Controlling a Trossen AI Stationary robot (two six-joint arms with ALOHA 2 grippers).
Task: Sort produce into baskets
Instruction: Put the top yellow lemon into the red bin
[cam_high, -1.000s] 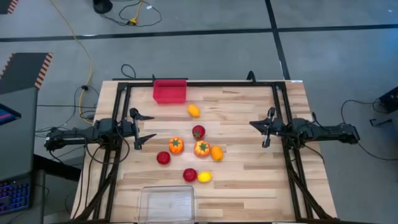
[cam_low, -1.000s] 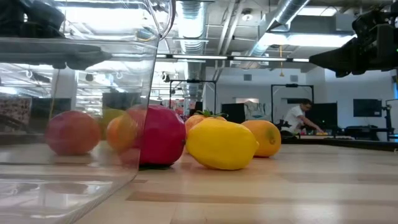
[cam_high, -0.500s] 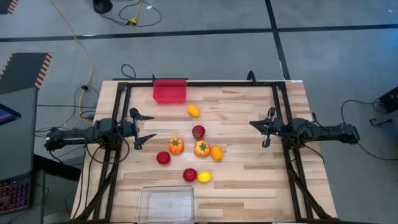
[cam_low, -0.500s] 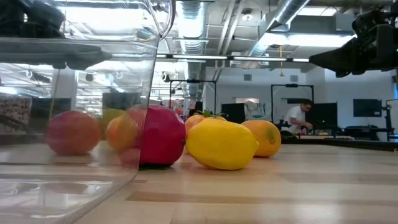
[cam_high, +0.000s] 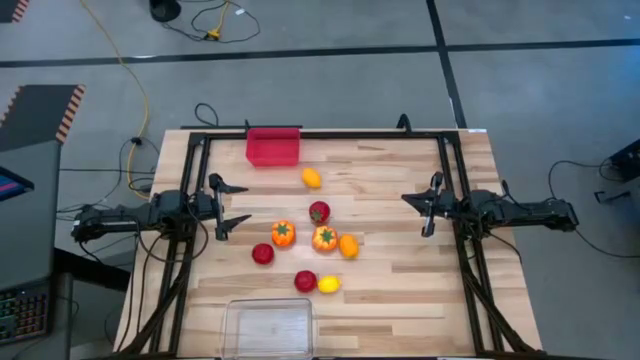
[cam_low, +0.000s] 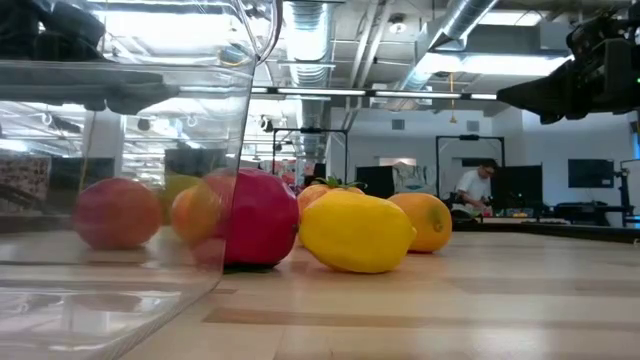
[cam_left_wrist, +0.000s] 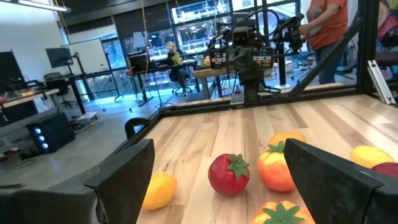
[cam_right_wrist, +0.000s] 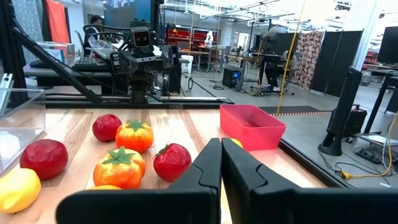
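Note:
Eight toy fruits lie on the wooden table's middle: a yellow-orange one (cam_high: 312, 178), a red one (cam_high: 319, 212), two orange ones with green stems (cam_high: 283, 233) (cam_high: 324, 238), a plain orange one (cam_high: 348, 246), two red ones (cam_high: 262, 254) (cam_high: 305, 282) and a yellow one (cam_high: 328, 284). The red bin (cam_high: 272, 147) stands at the far edge, the clear bin (cam_high: 268, 327) at the near edge. My left gripper (cam_high: 248, 204) is open and empty, left of the fruit; it also shows in its wrist view (cam_left_wrist: 219, 146). My right gripper (cam_high: 405, 199) is shut and empty, right of the fruit (cam_right_wrist: 221, 163).
A dark metal frame (cam_high: 320, 134) runs along the table's far and side edges. In the low view the clear bin's wall (cam_low: 120, 150) fills the left, with a red fruit (cam_low: 255, 218), the yellow one (cam_low: 357, 232) and an orange one (cam_low: 425, 222) behind it. People show in the room beyond.

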